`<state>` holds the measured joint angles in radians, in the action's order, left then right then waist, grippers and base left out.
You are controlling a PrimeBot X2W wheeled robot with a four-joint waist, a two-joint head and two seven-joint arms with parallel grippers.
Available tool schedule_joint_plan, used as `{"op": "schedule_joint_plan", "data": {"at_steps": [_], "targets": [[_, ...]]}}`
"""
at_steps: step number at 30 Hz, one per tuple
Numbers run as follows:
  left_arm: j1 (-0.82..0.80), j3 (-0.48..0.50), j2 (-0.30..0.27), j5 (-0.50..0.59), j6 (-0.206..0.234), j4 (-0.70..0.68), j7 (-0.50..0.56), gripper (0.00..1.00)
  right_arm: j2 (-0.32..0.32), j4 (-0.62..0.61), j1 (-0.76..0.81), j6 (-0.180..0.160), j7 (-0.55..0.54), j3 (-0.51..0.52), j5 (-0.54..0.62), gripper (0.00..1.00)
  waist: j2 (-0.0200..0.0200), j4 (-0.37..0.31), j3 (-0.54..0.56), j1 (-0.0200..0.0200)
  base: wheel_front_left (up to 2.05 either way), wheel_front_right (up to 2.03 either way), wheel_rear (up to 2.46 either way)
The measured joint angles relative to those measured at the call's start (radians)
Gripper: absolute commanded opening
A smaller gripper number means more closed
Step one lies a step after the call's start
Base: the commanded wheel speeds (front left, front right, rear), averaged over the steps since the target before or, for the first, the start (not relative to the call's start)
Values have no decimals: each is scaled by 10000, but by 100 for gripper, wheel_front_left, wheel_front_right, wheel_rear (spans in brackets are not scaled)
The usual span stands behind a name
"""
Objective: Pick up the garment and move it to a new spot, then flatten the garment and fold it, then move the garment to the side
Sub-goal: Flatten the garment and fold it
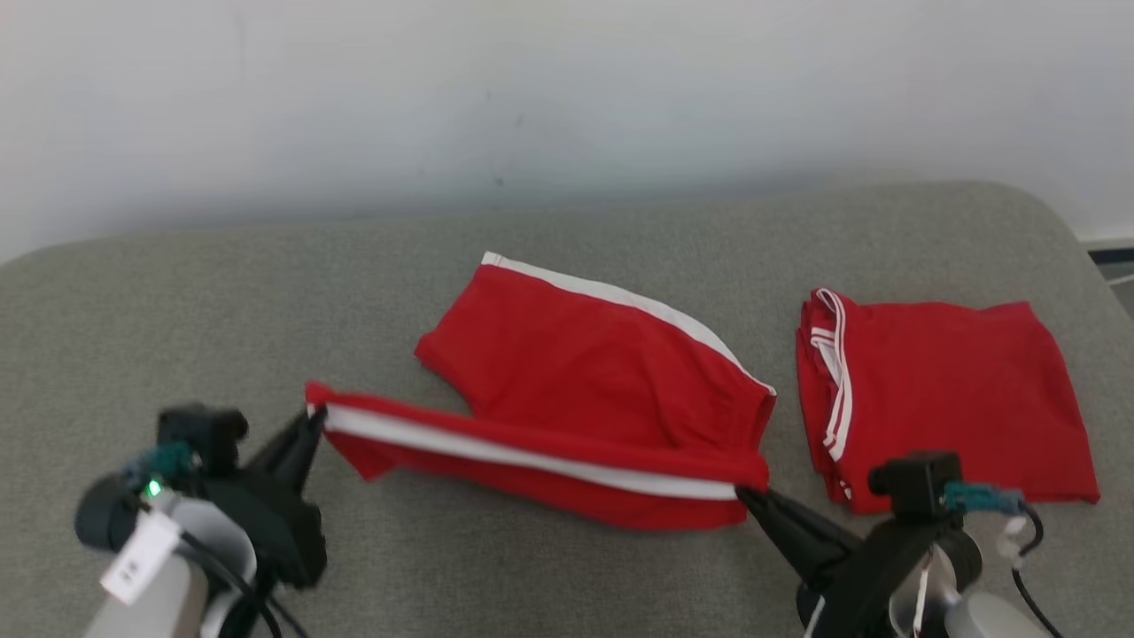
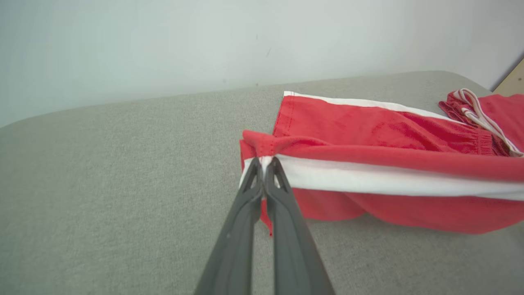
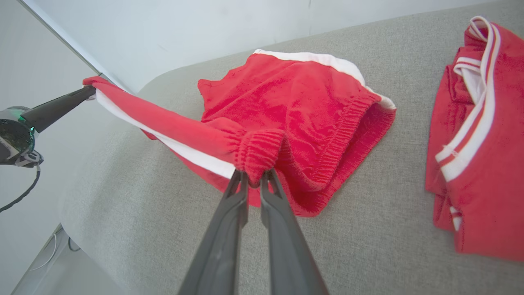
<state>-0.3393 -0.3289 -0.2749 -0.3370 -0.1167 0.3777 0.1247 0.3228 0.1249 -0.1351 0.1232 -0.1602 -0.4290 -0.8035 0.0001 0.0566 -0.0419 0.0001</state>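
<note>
Left gripper (image 1: 315, 421) pinches the hem (image 2: 266, 152) of the red shorts with white side stripes (image 1: 585, 372), mid-table on the grey fabric surface (image 1: 177, 310); right gripper (image 1: 746, 493) clamps the elastic waistband (image 3: 260, 149), stretching that edge taut, probably for folding. Folded red-and-white garment (image 1: 948, 408) lies just right.

Over on the right, folded shorts (image 1: 952, 399) lie flat on the grey fabric worktop (image 1: 159, 301) — red, with white-striped trim stacked along the left edge. The worktop's far corner rounds off just beyond them. Behind it all stands a plain pale wall (image 1: 532, 89), a few faint dark specks on it — and a tan board (image 2: 516, 80) peeks in beside it.
</note>
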Motion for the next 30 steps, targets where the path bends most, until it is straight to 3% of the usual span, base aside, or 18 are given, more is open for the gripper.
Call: {"op": "schedule_joint_plan", "data": {"at_steps": [10,15,30], "targets": [[-2338,44,-464,-169,-82,253,886,0,-612,606,-1823,2,-403,92,-554,0,0,-470,-976,2,0,0,0],[-3470,23,-821,-267,-150,888,1310,0,-1267,1298,-2968,2,-514,125,-867,0,1,-940,-1619,3,0,0,0],[-5598,-1415,-1521,-690,-155,1864,1664,0,-2146,2957,-4744,2,-311,36,-1007,0,1,-2194,-2956,1,0,0,0]]}}
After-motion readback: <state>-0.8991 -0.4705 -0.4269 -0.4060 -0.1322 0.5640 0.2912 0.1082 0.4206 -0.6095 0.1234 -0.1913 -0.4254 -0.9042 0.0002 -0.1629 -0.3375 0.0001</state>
